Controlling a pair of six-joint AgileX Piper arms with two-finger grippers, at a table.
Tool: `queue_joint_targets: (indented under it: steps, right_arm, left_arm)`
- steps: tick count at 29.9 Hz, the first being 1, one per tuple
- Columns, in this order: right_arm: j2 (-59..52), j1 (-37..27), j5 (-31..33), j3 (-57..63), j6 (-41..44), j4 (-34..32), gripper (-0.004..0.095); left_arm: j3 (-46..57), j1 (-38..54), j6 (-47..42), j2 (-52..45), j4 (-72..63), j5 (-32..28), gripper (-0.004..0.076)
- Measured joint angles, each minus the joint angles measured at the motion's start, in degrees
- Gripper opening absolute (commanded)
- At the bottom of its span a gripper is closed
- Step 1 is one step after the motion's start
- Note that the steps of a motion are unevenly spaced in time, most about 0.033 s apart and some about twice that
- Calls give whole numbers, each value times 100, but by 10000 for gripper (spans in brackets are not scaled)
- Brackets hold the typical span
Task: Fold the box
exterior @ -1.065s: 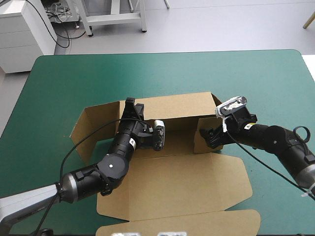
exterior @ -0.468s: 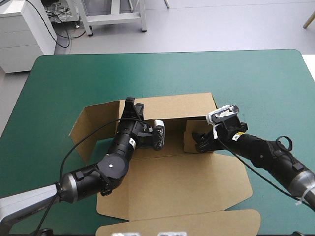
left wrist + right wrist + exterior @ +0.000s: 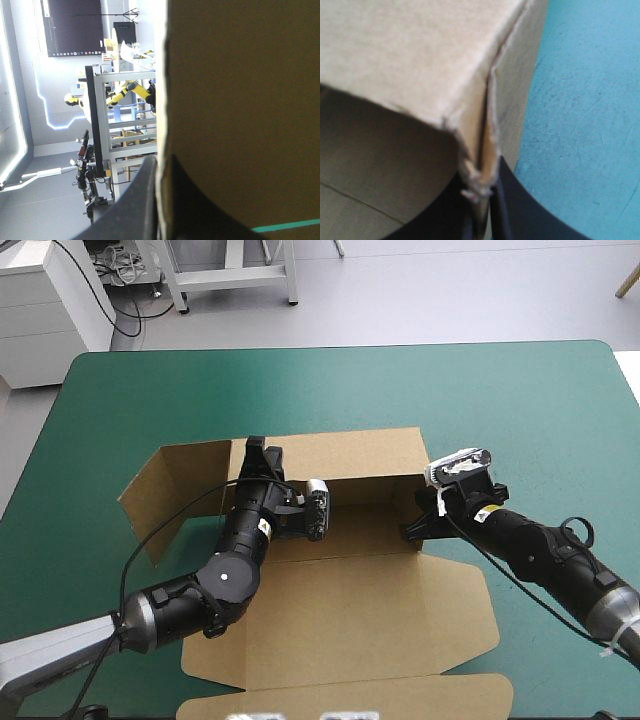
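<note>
The brown box (image 3: 360, 610) lies at the middle of the teal-green tabletop (image 3: 500, 400), reaching toward its near edge, partly set up. Its rear wall (image 3: 350, 452) stands upright, and the wide lid panel (image 3: 350, 625) lies flat toward the near edge. A side flap (image 3: 175, 490) angles out toward the tabletop's left edge. The left end effector (image 3: 256, 452) sits at the left end of the rear wall. In the left wrist view its black fingers (image 3: 135, 200) are pressed nearly together with the wall's top edge pinched between them. The right end effector (image 3: 418, 528) is at the box's right end, pinching the short upright end wall (image 3: 424, 502). In the right wrist view the layered board edge at that corner is clamped between the two black fingers (image 3: 520, 205), with bare teal-green cover just outside the wall. The two end effectors are well apart, one at each end of the tray.
</note>
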Motion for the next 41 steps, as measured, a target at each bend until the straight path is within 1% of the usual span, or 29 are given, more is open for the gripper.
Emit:
queue_joint_targets:
  steps: [1,3,4,9,11,12,20,26,34,41]
  right_arm:
    - [0,0,-14,0,0,0,-21]
    - [0,0,-19,0,0,0,-21]
    - [0,0,-22,0,-12,6,-21]
    - [0,6,-16,0,-40,6,-20]
    - [0,6,-16,0,-63,6,-20]
    - [0,6,-16,0,-68,1,-20]
    - [0,6,-338,5,-114,1,-19]
    - [90,-13,-922,-47,-132,-68,-20]
    - [995,-392,-906,-812,-127,-102,-20]
    - [1644,-583,-831,-1594,-127,-107,-20]
  left_arm:
    - [0,0,0,0,0,-11,10]
    - [0,0,0,0,0,-43,78]
    - [0,0,0,0,6,-119,132]
    - [0,-6,-12,0,51,-354,470]
    - [0,-6,-77,0,71,-366,550]
    - [0,-6,-109,0,90,-366,567]
    - [0,-19,-150,0,130,-349,565]
    - [0,-347,-53,0,130,24,565]
    - [0,-734,5,0,124,199,565]
    - [0,-759,5,0,119,243,558]
